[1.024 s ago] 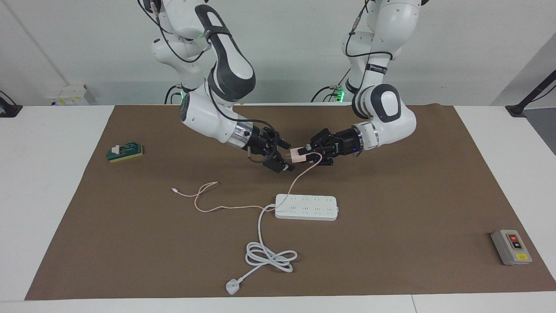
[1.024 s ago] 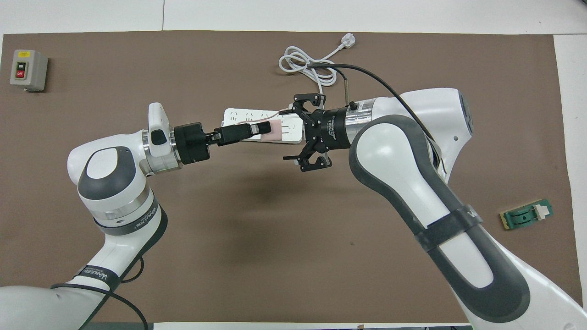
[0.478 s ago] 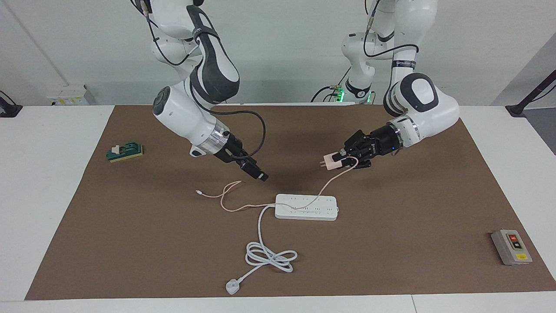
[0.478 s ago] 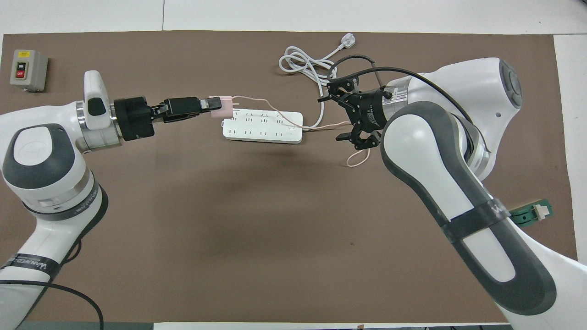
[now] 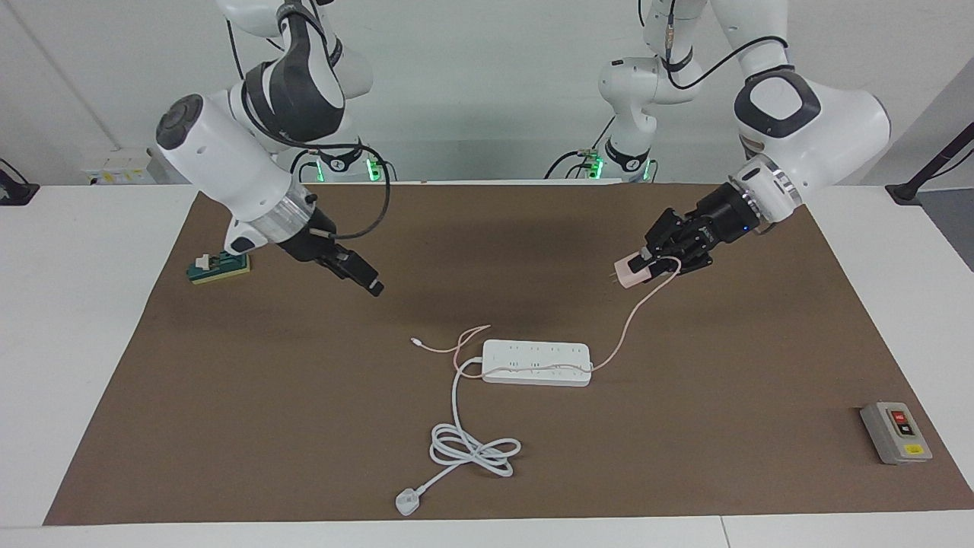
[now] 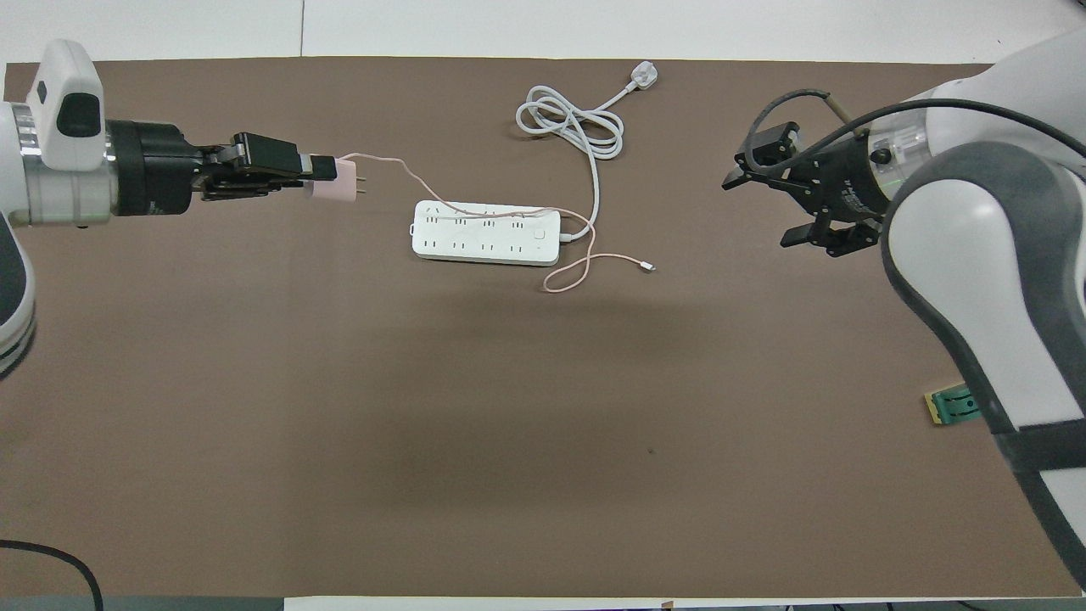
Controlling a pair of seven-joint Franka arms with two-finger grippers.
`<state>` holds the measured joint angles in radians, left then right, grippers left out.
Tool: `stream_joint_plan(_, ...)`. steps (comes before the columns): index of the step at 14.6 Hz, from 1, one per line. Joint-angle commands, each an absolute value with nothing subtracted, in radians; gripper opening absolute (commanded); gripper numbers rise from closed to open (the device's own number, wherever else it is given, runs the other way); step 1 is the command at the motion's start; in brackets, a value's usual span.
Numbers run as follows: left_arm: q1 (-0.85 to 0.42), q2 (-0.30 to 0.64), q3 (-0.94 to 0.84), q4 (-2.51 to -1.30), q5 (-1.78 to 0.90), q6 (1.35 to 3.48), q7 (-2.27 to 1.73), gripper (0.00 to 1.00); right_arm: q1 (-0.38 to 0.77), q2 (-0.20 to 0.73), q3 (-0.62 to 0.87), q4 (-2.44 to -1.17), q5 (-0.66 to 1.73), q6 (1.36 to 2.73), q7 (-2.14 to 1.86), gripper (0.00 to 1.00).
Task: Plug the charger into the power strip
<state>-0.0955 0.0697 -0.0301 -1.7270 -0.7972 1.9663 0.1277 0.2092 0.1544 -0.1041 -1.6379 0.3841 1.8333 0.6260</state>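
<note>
Brown paper mat [image 5: 228,426] covers the white table, carrying 1 charger, 1 power strip, 1 green block and 1 grey box. Taking the facing view from one edge across: the small green block with a white switch [image 5: 219,266] lies at the right arm's end, half cut off by that arm in the overhead view; the right gripper [image 5: 364,278] hangs over bare mat, fingers spread and empty. The long white multi-socket power strip [image 5: 537,363] lies mid-mat, its thick white cord [image 5: 473,449] coiled. The left gripper [image 5: 663,256] is clamped on the pale pink cube charger [image 5: 631,272], prongs bare, its thin pink cable [image 5: 635,320] trailing across the strip. The grey button box [image 5: 896,432] sits at the left arm's end.
</note>
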Motion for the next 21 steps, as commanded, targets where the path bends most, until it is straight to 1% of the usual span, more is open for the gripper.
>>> stream_joint_plan(1,-0.091,0.083,-0.02,-1.574,-0.545,1.812,-0.062,0.0,0.213,0.075,-0.091,-1.646,0.223,1.761,0.574,1.0)
stream_joint_plan(2,-0.094,0.087,-0.02,-1.547,-0.458,1.78,-0.115,0.0,0.21,0.054,-0.087,-1.655,0.192,1.735,0.574,1.0)
stream_joint_plan(4,-0.107,0.09,-0.025,-1.54,-0.312,1.763,-0.214,0.0,0.199,0.025,-0.089,-1.657,0.181,1.668,0.571,1.0)
stream_joint_plan(6,-0.109,0.112,-0.025,-1.548,-0.278,1.753,-0.37,0.0,0.163,0.008,-0.092,-1.651,0.151,1.626,0.485,1.0)
stream_joint_plan(8,-0.112,0.138,-0.028,-1.543,-0.229,1.735,-0.608,0.0,0.16,0.006,-0.095,-1.658,0.137,1.621,0.463,1.0)
stream_joint_plan(10,-0.153,0.152,-0.028,-1.546,-0.186,1.726,-0.861,0.0,0.153,0.005,-0.124,-1.666,0.137,1.6,0.465,1.0)
stream_joint_plan(12,-0.19,0.164,-0.029,-1.543,-0.144,1.724,-0.978,0.0,0.153,0.002,-0.13,-1.663,0.138,1.601,0.465,1.0)
stream_joint_plan(14,-0.247,0.181,-0.029,-1.548,-0.126,1.727,-1.206,0.0,0.152,0.003,-0.135,-1.667,0.132,1.655,0.45,1.0)
stream_joint_plan(15,-0.271,0.181,-0.029,-1.549,-0.097,1.723,-1.245,0.0,0.15,0.005,-0.137,-1.666,0.1,1.632,0.413,1.0)
stream_joint_plan(17,-0.276,0.181,-0.029,-1.563,-0.084,1.72,-1.25,0.0,0.149,0.009,-0.141,-1.661,0.072,1.625,0.295,1.0)
stream_joint_plan(19,-0.276,0.186,-0.028,-1.56,-0.078,1.721,-1.25,0.0,0.147,0.029,-0.166,-1.645,0.069,1.623,0.278,1.0)
stream_joint_plan(20,-0.29,0.207,-0.029,-1.549,-0.066,1.724,-1.265,0.0,0.147,0.031,-0.182,-1.635,0.069,1.621,0.256,1.0)
stream_joint_plan(21,-0.329,0.221,-0.028,-1.543,-0.045,1.723,-1.307,0.0,0.147,0.032,-0.205,-1.635,0.068,1.62,0.206,1.0)
